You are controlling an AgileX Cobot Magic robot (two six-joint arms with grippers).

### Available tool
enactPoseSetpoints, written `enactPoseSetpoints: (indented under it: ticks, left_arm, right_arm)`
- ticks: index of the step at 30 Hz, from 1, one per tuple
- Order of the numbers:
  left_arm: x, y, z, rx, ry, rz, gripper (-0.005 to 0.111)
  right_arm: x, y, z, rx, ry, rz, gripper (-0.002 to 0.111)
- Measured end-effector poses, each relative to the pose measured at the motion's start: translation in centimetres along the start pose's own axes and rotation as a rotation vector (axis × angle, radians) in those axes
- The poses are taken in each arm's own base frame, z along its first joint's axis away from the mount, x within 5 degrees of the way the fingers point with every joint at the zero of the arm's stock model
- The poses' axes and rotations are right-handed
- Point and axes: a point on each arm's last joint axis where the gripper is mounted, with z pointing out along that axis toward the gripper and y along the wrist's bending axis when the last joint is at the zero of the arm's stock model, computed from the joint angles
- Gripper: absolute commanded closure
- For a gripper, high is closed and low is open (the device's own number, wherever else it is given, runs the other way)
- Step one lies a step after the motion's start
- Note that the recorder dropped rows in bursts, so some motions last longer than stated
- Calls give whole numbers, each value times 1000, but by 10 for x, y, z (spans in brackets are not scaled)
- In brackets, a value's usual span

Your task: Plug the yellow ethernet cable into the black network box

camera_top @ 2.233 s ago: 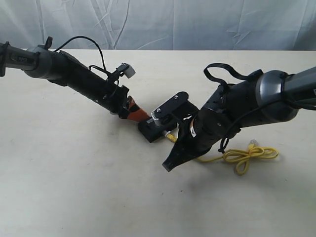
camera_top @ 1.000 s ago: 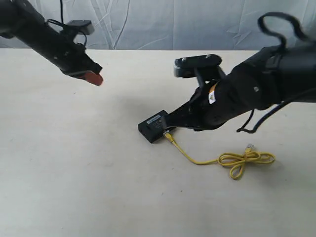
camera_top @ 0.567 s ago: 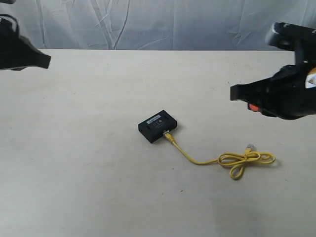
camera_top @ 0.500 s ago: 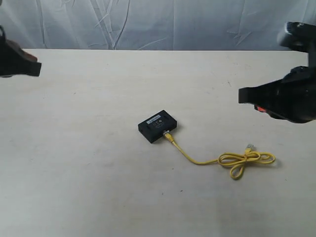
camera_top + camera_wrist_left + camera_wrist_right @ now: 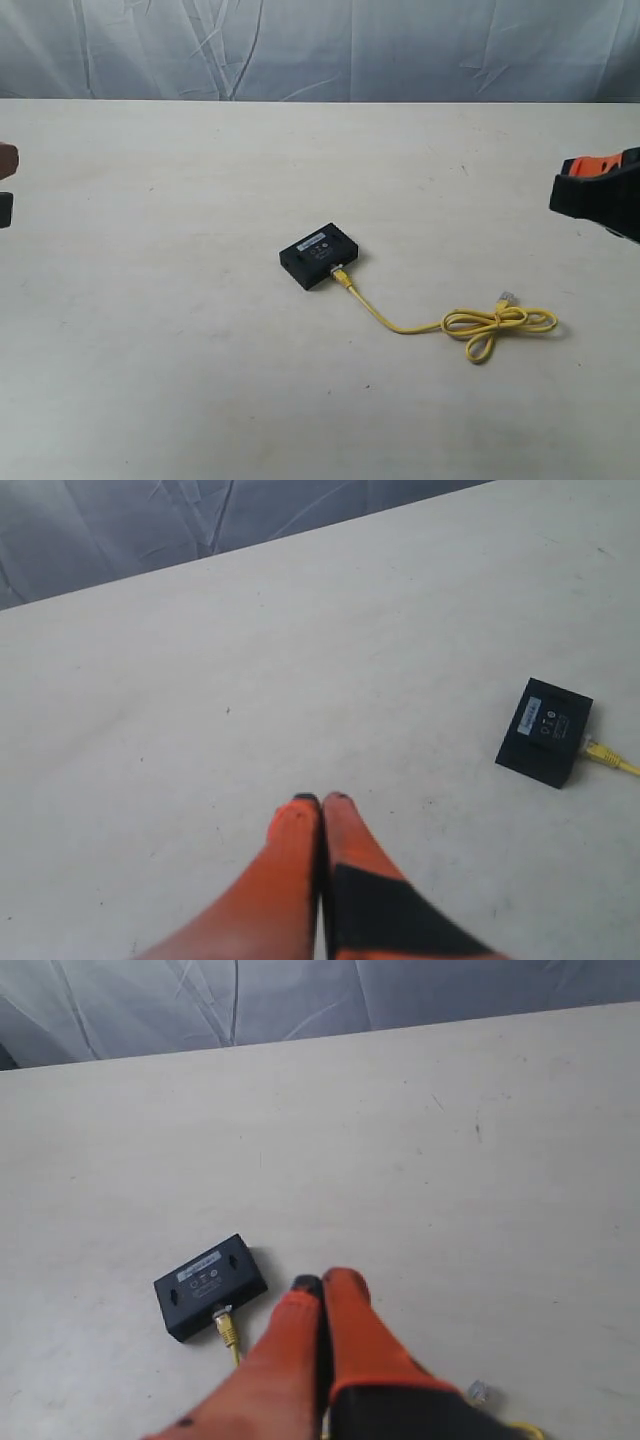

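Black network box (image 5: 320, 256): sits flat on the pale surface (image 5: 190, 360), pale label strip facing up, roughly mid-scene.
Yellow ethernet cable (image 5: 404, 330): one end is seated in a side port of the box; from there the cord runs away across the surface toward the right arm's side and ends in a bow-like bundle, well apart from the box.
Plugged end (image 5: 226, 1326): touching the box, pushed into its side face; the right wrist view shows it sticking straight out of the port.
Free plug (image 5: 507, 297): a small clear tip lying just beside the bundle, on the far end of the cable from the box.
Left gripper (image 5: 321, 802): orange fingers pressed together with nothing between them, hanging well away from the box on the side opposite the cable; in the exterior view only a sliver shows at the frame edge.
Right gripper (image 5: 321, 1285): orange fingers also pressed together and empty, well apart from the box on the cable's side, up above the surface.
Backdrop (image 5: 320, 45): wrinkled grey-blue cloth behind the surface, beyond the box.
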Motion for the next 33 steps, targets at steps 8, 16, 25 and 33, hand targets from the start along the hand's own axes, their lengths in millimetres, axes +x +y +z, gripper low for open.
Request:
enactPoseSetpoints:
  ticks: [8,16,25,33]
  left_arm:
    - [0,0,-2,-1,-6,1,107]
    - [0,0,-2,-7,-2,16,107]
    - [0,0,-2,-8,-2,16,107]
    - [0,0,-2,-8,-1,18,107]
  right_arm:
    - [-2,-1,-15,-10,-63,2,109]
    - [39,-24,-51,72,-212,2,109]
    - [125,-47,-55,144,-289,17,109]
    - [134,-51,-54,186,-234,-59,109]
